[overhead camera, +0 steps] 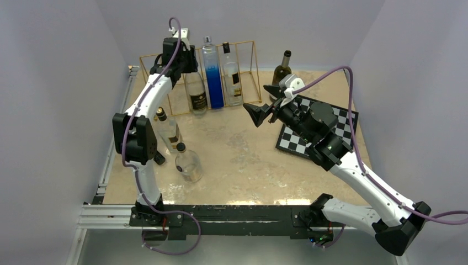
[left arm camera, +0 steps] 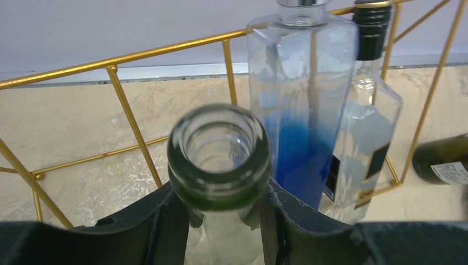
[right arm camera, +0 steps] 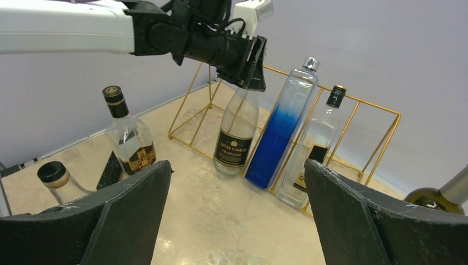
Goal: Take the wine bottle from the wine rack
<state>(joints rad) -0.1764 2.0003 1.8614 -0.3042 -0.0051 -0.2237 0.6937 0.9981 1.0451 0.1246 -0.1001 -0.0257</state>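
As I judge it, the removal has begun but is not done. The clear glass wine bottle with the black champagne label leans back in the low gold wire wine rack. It is just left of the 2 other bottles in the rack: a tall square bottle tinted blue and a clear bottle with a black cap. Its foot sits level with the rack's front bottom wire. I cannot tell whether the foot rests on the beige stone-look surface or hangs just clear of it. What is left is to raise the bottle free of the wires, bring it forward of the rack and set it down.

The left tool is clamped on the wine bottle's neck just below the open mouth. 1 black finger presses on each side of the glass, with no gap showing. The right tool holds nothing. Its jaws are spread wide, and it hangs in the air in front of the rack's right end, facing the rack and well apart from every bottle.
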